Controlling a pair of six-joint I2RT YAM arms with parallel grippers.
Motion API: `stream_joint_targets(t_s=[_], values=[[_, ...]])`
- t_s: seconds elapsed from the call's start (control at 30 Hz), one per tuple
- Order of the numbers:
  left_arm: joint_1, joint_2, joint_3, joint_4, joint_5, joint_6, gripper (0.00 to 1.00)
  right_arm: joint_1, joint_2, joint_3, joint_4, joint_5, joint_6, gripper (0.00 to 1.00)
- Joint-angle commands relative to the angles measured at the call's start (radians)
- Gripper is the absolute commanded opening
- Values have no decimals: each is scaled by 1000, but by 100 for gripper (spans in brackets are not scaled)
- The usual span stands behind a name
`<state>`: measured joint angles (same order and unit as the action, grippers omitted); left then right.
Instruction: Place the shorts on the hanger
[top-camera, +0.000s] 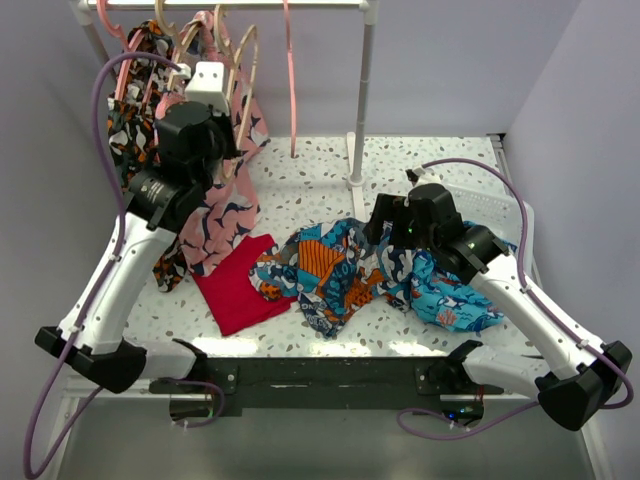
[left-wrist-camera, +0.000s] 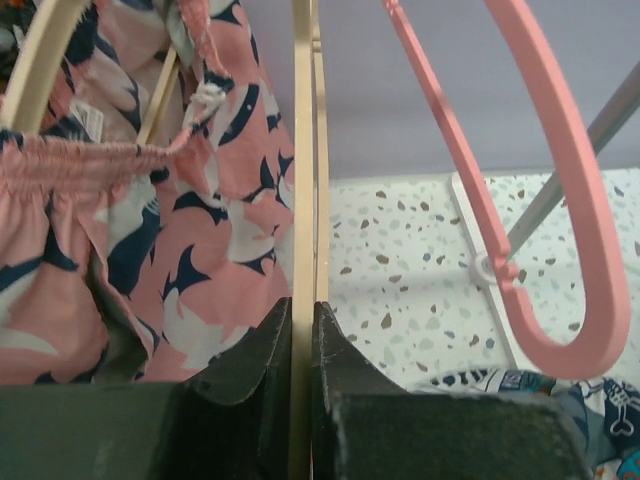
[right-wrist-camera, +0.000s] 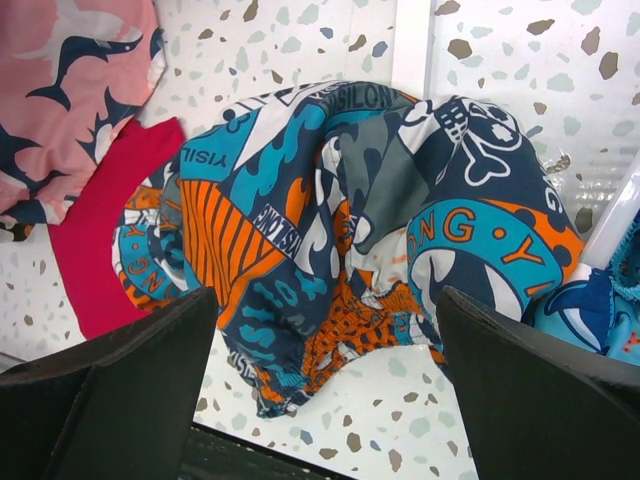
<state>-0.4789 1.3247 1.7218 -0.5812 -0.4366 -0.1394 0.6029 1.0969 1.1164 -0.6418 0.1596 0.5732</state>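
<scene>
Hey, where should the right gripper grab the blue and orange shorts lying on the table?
Probably a raised fold near the middle of the shorts, coming straight down from above: they lie crumpled on the table, edges flat, and the open right gripper hangs over them.

We see a speckled white table (top-camera: 310, 180) under a white rail (top-camera: 240, 5), which a white post (top-camera: 362, 100) holds up. From the rail hang pink shorts (top-camera: 228, 210) printed with navy and white shapes, a dark garment (top-camera: 128, 120) with orange and white print at the far left, and a bare pink hanger (top-camera: 290, 90) further right. A red cloth (top-camera: 238, 290) lies flat on the table, just beside the pink shorts' hem. Lighter turquoise shorts (top-camera: 455, 300) lie crumpled at the right. Behind them sits what may be a white slotted tray (top-camera: 490, 205).
</scene>
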Motion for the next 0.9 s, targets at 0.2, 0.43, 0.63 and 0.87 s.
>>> stream_joint_targets(t_s=[0.2, 0.43, 0.63, 0.87], values=[[5, -390, -295, 35, 64, -34, 0, 1, -60, -6, 22, 17, -47, 94], [5, -633, -402, -61, 85, -37, 0, 1, -115, -7, -5, 75, -56, 93], [3, -777, -375, -19, 347, -19, 0, 1, -144, -41, -45, 161, -73, 93], [-85, -759, -384, -14, 671, -17, 0, 1, -199, -113, -122, 233, -81, 91]])
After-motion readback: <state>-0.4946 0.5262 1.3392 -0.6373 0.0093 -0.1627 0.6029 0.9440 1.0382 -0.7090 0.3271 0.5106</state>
